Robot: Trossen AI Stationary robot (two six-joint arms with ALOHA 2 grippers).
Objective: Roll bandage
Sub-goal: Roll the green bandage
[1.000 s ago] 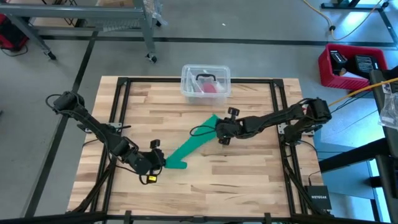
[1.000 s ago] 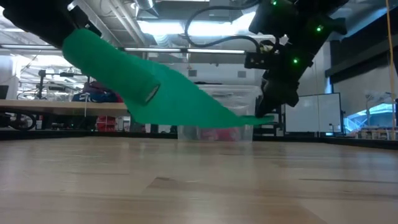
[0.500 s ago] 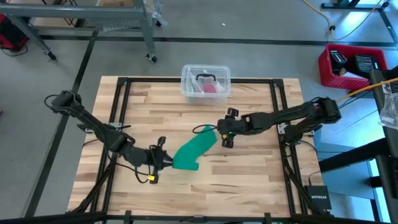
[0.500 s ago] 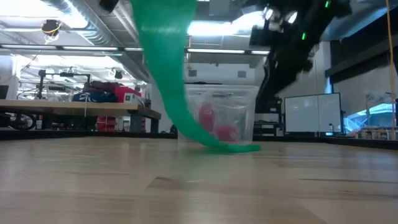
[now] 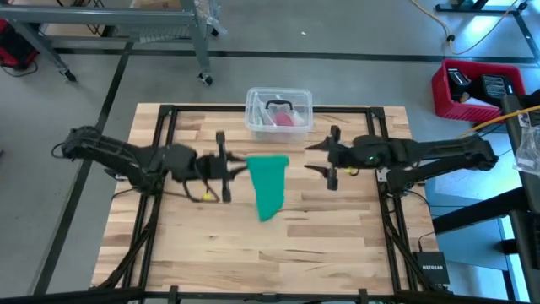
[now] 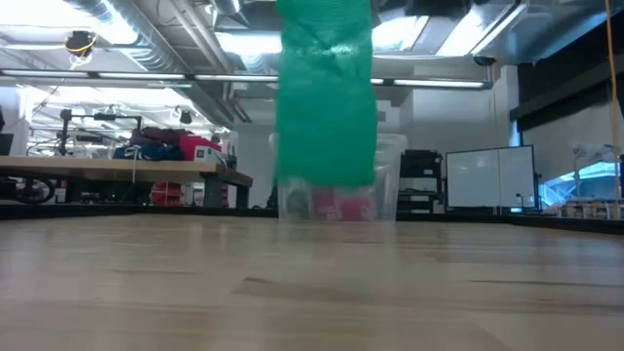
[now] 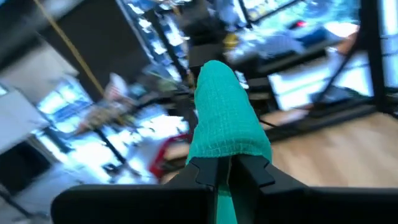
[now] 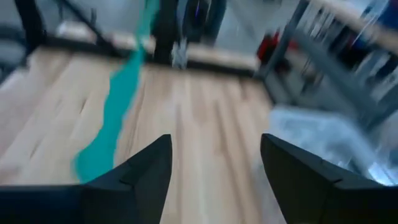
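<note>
The left gripper [image 5: 226, 166] has its jaws closed tight on 1 end of the green bandage [image 5: 270, 186]. The bandage hangs down in the air over the middle of the worktop [image 5: 337, 245], just in front of the clear tub [image 5: 279, 111] at the far edge. The right gripper [image 5: 331, 157] sits near the bandage on its right, apart from it, with its jaws wide open and holding nothing. The rolling looks well under way. Next, the right gripper probably needs to take the other end of the roll so the strip can be wound up.

Robotics lab or workshop; exposed ceiling ducts [image 6: 107, 19]; workbench [image 6: 117, 171]; whiteboard [image 6: 487, 175]; concrete floor [image 5: 354, 34]
</note>
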